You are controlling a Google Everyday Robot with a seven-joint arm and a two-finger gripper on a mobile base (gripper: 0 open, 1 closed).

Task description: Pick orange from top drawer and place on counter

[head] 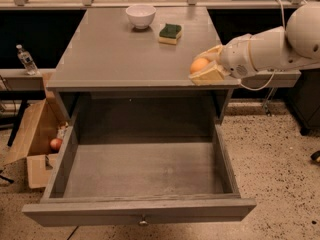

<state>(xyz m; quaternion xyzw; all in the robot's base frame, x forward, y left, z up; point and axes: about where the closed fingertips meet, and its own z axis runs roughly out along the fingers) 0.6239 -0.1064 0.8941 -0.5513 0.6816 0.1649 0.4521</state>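
Observation:
My gripper (202, 66) reaches in from the right and is shut on the orange (199, 64), a small round orange-yellow fruit held between its cream fingers (210, 75). It hangs just above the front right corner of the grey counter (125, 54). The top drawer (140, 170) stands pulled fully out below, and its grey inside holds nothing I can see. Its small metal knob (143, 222) shows on the front panel.
A white bowl (140, 16) and a green-and-yellow sponge (170, 33) sit at the back of the counter. A cardboard box (34, 140) with a reddish round fruit (55, 144) stands on the floor at the left. A water bottle (25, 59) stands on a ledge at the left.

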